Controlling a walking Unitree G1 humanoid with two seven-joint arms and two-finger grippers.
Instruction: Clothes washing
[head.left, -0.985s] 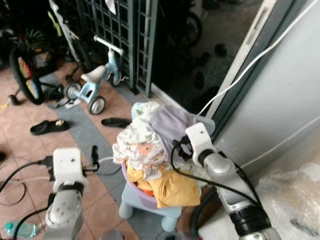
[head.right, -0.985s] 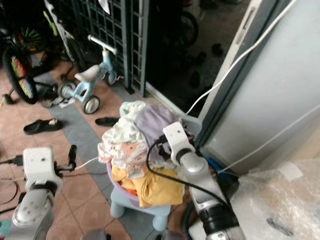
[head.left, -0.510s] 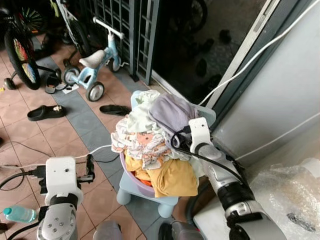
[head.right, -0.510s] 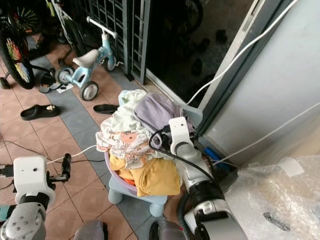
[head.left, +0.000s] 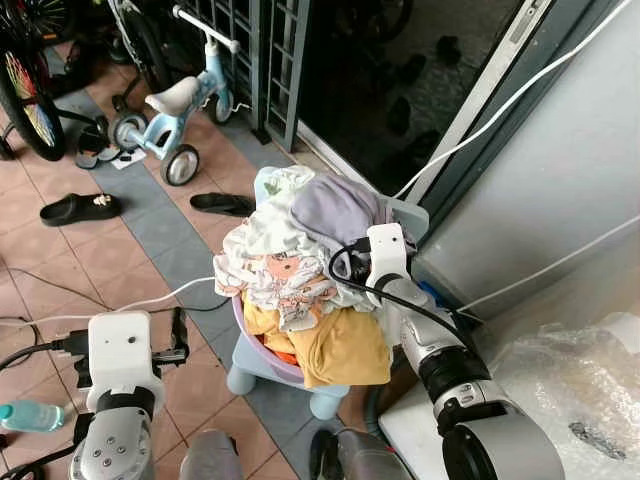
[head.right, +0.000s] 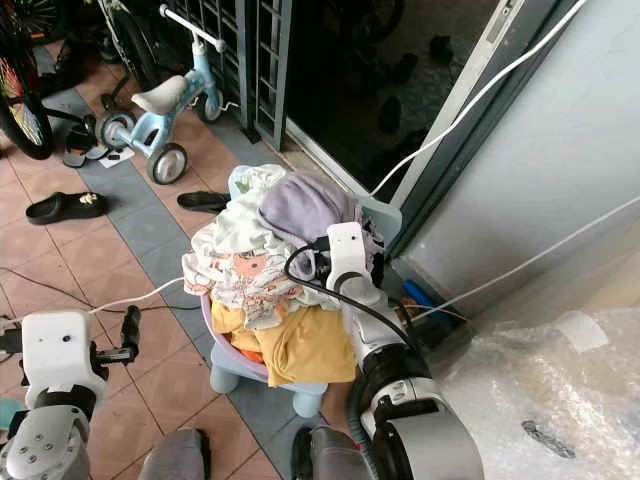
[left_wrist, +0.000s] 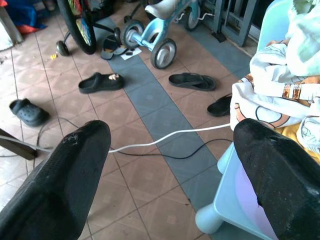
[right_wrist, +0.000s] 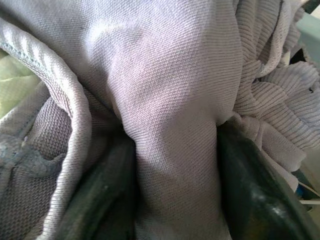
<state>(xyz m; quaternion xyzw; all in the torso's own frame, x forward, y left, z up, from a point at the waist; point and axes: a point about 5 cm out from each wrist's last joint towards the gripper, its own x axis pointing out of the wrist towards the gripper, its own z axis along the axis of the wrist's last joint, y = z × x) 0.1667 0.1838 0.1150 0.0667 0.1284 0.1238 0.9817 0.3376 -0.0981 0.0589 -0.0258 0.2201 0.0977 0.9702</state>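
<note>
**Taking the first garment off the pile**

We start at the right tool (right_wrist: 172, 200): in the right wrist view its two black fingers (right_wrist: 252, 200) sit on either side of a thick fold of lilac-grey knit, pressed against the cloth, so we read it as grasping the lilac garment (head.left: 335, 208). The fingers are still fairly wide, held apart by the bunched fabric between them, not clamped down thin. From the head views the right wrist (head.left: 385, 255) is buried against the far-right side of the heap, just under that garment's hump.

The garment crowns the laundry pile (head.left: 290, 285), which overflows a lilac basin (head.left: 262, 350) set on a pale blue chair (head.left: 290, 385). Beneath it lie a white printed piece and, at the near edge of the basin, a mustard-yellow one (head.left: 345, 345). A white cable (head.left: 130, 305) trails over the tiled floor (head.left: 120, 250) beside the chair.

The left tool (left_wrist: 172, 175) hangs low at the left, well apart from the pile, its fingers spread wide and holding nothing; past them we see the floor, the cable, and the chair's edge.

We judge this to be the pick-up step, early in the task: nothing has yet left the basin. The next move calls for a firm closing, then a lift straight up and clear, slowly, since neighbouring pieces are tangled and may drag out or topple over the near edge.
</note>
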